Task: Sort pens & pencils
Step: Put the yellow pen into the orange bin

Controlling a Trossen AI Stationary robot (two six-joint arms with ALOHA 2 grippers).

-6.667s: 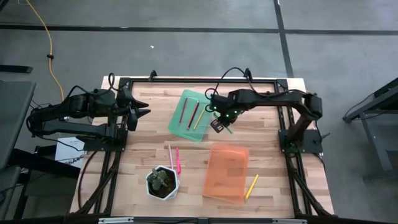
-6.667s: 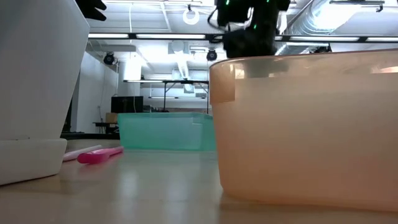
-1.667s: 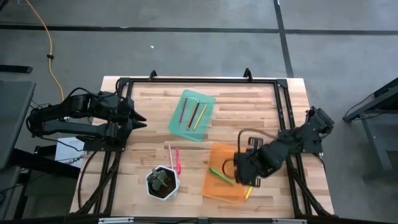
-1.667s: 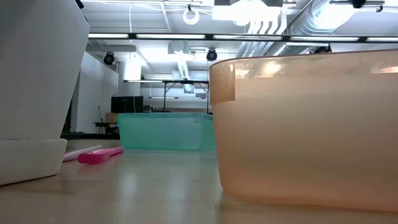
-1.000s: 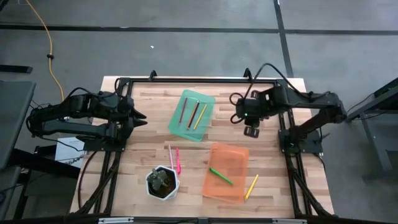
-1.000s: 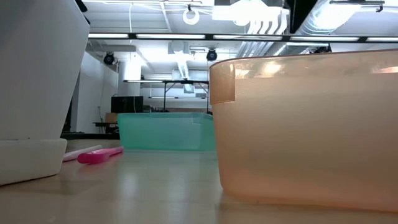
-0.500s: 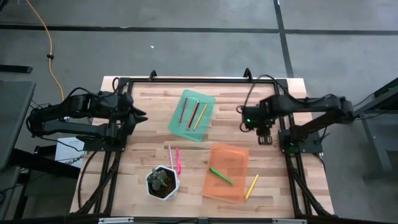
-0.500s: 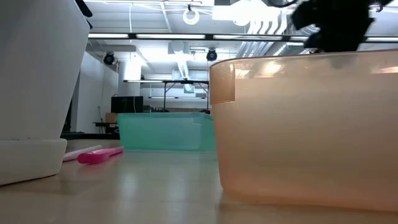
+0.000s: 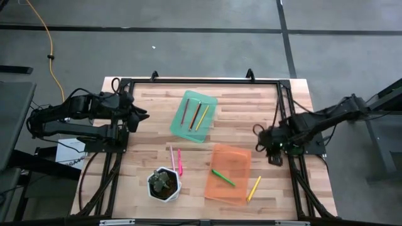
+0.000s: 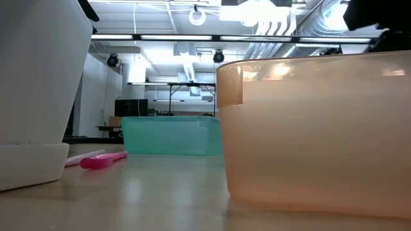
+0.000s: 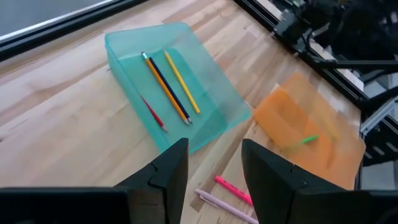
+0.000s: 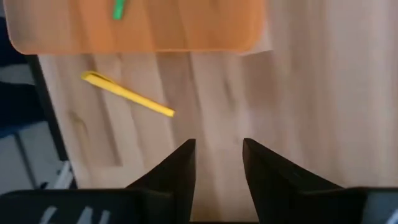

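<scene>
Four pencils, red, orange, black and yellow, lie in the green tray. A bright green pen lies in the orange tray. A yellow pen lies on the table at that tray's right near corner. A pink pen and a pale peach one lie flat beside the pot. My right gripper hangs open above bare wood at the table's right edge, right of the orange tray. My left gripper is open at the left edge, above the table.
A white hexagonal plant pot stands near the front edge, left of the orange tray. A black frame runs round the tabletop. Bare wood lies between the two trays and along the far edge.
My right gripper has swung from the far right part of the table toward the near and right edges, tipping further downward, now open and holding nothing. The green pen now lies in the orange tray; the other pens and the trays have stayed where they were.
</scene>
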